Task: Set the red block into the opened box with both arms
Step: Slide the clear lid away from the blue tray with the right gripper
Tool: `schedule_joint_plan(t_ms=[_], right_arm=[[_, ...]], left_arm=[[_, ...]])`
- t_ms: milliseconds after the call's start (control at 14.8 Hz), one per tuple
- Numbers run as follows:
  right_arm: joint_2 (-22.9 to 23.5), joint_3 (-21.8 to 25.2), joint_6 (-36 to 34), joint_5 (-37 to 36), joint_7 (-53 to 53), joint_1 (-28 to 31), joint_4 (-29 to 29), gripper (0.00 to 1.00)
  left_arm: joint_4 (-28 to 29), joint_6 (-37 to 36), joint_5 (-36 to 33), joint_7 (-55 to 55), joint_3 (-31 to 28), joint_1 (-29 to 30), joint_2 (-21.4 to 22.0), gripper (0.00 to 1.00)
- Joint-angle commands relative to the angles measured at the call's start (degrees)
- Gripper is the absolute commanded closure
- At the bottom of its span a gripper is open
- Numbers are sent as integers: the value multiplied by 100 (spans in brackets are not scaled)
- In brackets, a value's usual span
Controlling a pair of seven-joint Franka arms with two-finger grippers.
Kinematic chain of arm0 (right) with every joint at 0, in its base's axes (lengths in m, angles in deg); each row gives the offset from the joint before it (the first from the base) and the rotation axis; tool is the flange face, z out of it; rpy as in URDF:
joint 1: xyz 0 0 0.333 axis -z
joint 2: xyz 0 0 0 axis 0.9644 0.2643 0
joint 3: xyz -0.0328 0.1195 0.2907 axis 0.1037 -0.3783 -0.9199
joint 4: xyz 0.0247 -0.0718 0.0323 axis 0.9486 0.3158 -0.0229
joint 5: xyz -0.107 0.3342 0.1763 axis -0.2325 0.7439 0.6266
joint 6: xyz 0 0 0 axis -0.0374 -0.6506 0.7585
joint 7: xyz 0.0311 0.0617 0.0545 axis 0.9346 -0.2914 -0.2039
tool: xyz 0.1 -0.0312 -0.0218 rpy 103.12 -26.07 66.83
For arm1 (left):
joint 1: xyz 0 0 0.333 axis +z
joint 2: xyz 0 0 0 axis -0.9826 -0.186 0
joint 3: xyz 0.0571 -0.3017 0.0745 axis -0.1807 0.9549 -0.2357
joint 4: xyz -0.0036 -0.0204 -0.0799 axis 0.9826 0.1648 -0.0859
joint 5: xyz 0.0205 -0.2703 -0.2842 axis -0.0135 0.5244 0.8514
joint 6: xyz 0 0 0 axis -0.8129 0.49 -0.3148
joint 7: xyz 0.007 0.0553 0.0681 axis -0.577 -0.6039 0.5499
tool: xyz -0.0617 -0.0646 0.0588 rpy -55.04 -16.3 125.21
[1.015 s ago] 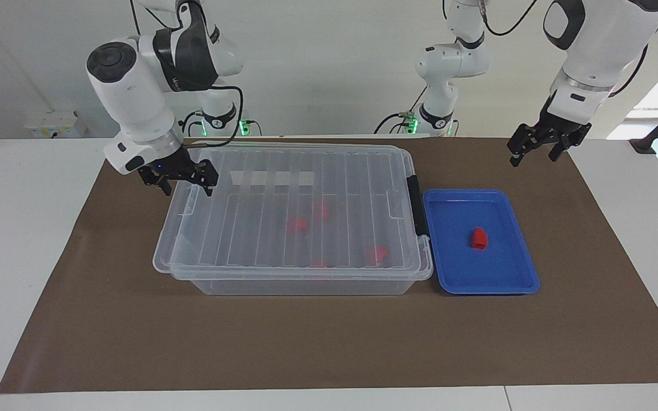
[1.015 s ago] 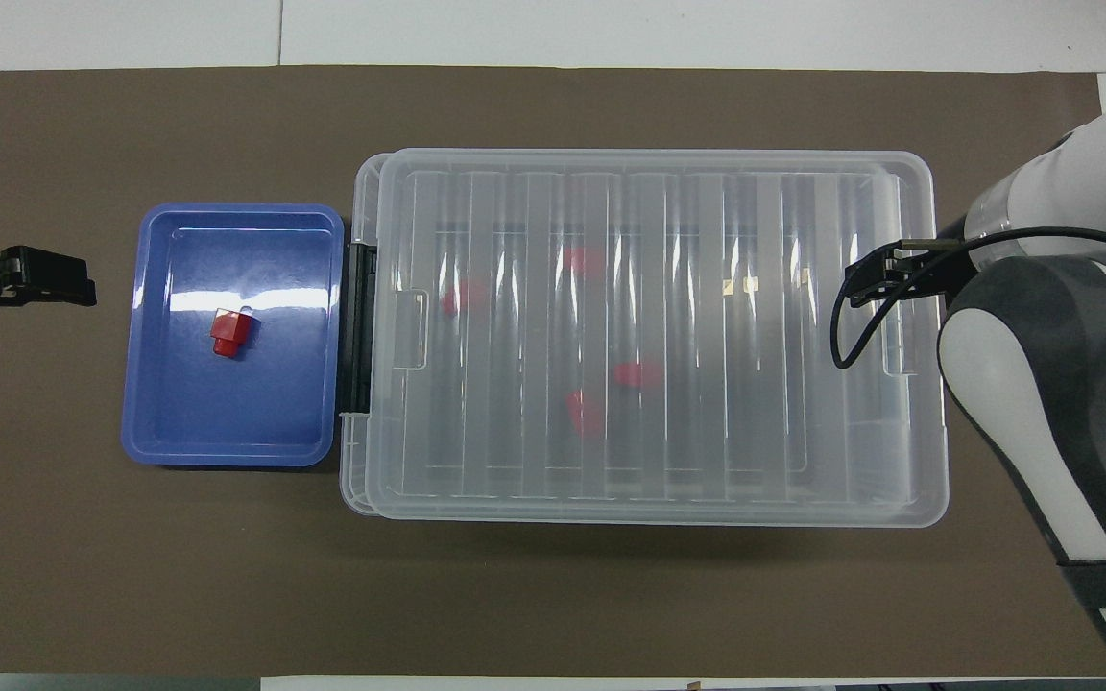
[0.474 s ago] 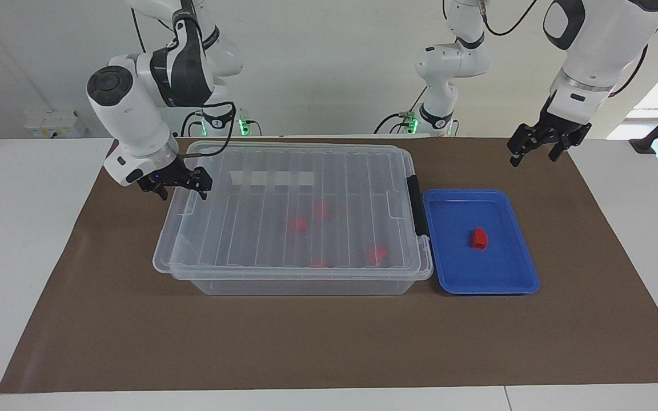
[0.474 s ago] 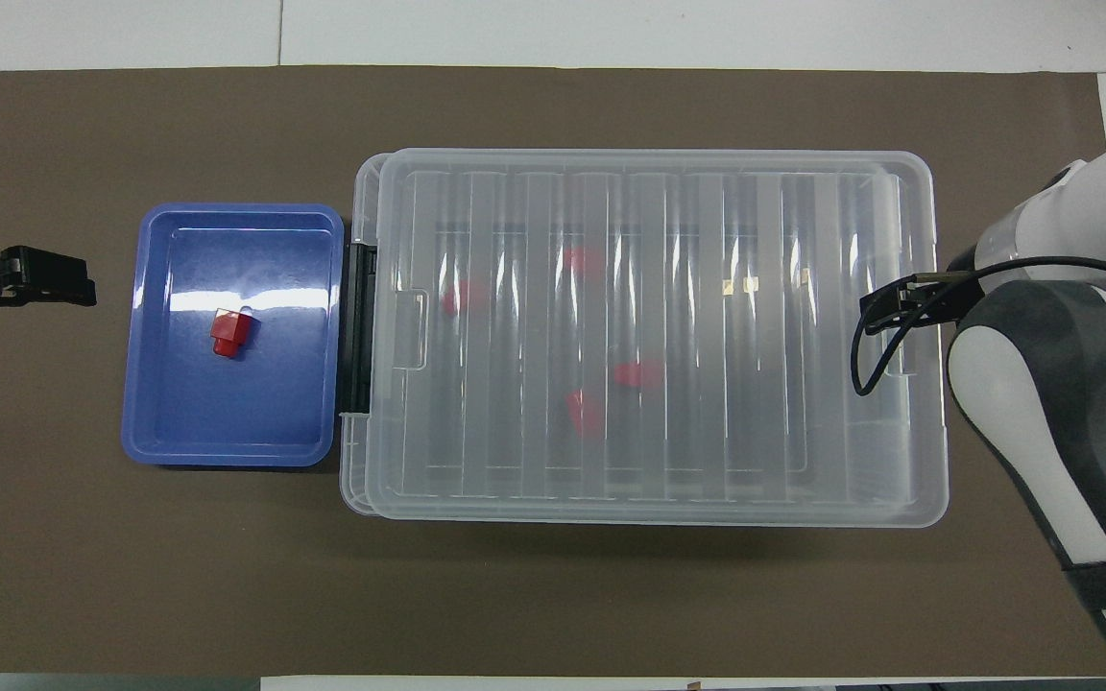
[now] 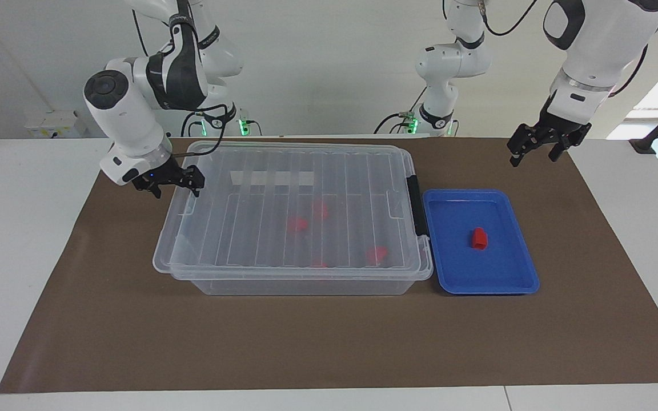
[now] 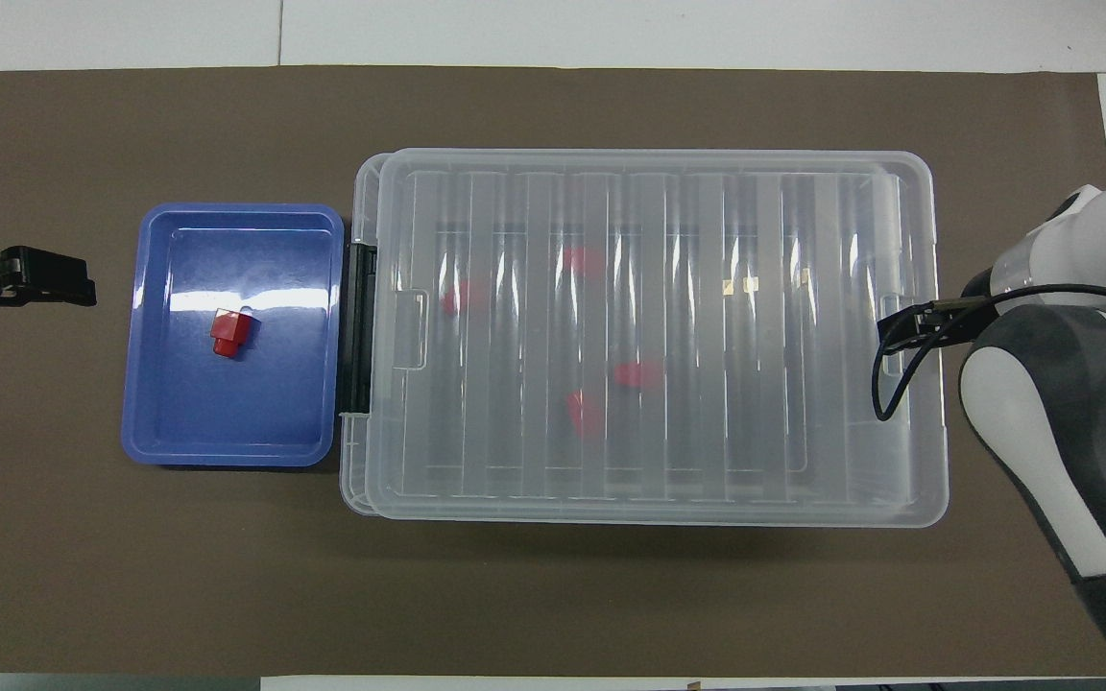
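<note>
One red block lies in the blue tray. Beside the tray stands the clear box; its ribbed lid rests on top, slightly askew, and a black latch sits at the tray end. Several red blocks show blurred through the lid. My right gripper hangs open and holds nothing, above the box's edge at the right arm's end of the table; its own arm partly hides it in the overhead view. My left gripper waits open over the mat, past the tray.
A brown mat covers the table under the box and the tray. The right arm's bulky wrist and its looping cable overhang the box's end. White table borders the mat.
My right gripper has slid from over the lid's corner outward toward the right arm's end of the table. The left arm, the box and the block in the tray have not moved.
</note>
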Motion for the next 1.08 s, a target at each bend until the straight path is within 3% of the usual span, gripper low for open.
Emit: schedule_joint_plan(t_ms=[0,1015], right_arm=[[-174,35,125,-72,-259,139,222,0],[-192,729,423,-380,-1436,254,328,0]], left_arm=[[-96,-122,84,66,30,77,-36,0],[-104,-122,84,66,30,77,-36,0]])
